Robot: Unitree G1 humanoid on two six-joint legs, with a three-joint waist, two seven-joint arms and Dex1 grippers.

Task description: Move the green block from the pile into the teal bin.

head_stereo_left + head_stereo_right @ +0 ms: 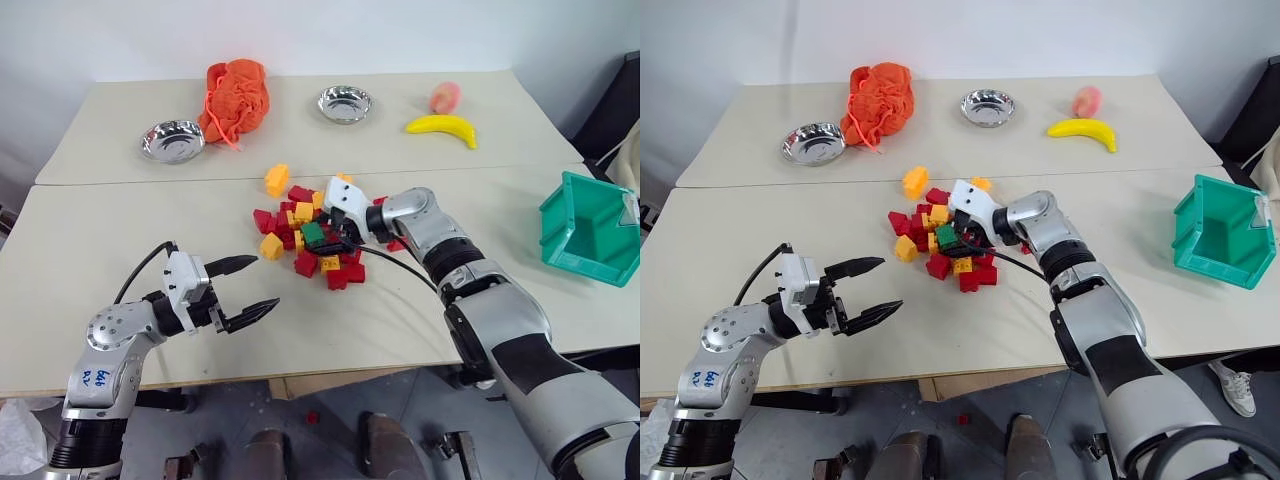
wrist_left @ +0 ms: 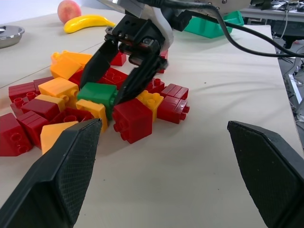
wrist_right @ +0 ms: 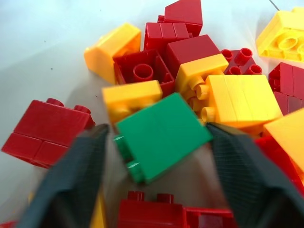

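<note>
The green block (image 3: 161,135) lies in the pile (image 1: 310,240) of red and yellow bricks near the middle of the near table (image 1: 120,300), with a yellow brick (image 3: 130,97) against one side and a red brick (image 2: 133,118) just in front of it. The right gripper (image 2: 114,76) reaches into the pile from the robot's right and tilts down over the block, one black finger on each side of it. In the right wrist view the block sits squarely between the two fingers (image 3: 71,175), which stand slightly wider than the brick; a thin gap shows on each side, so they are apart and not clamped, and the block rests among its neighbours. In the left wrist view one finger comes down beside the block's far edge and the other at its near edge, next to the red brick. The left gripper (image 1: 240,290) hovers level above bare table on the robot's left, just short of the pile, its fingers spread wide with nothing between them. The teal bin (image 1: 590,230) stands at the right edge of the table, well apart from the pile.
</note>
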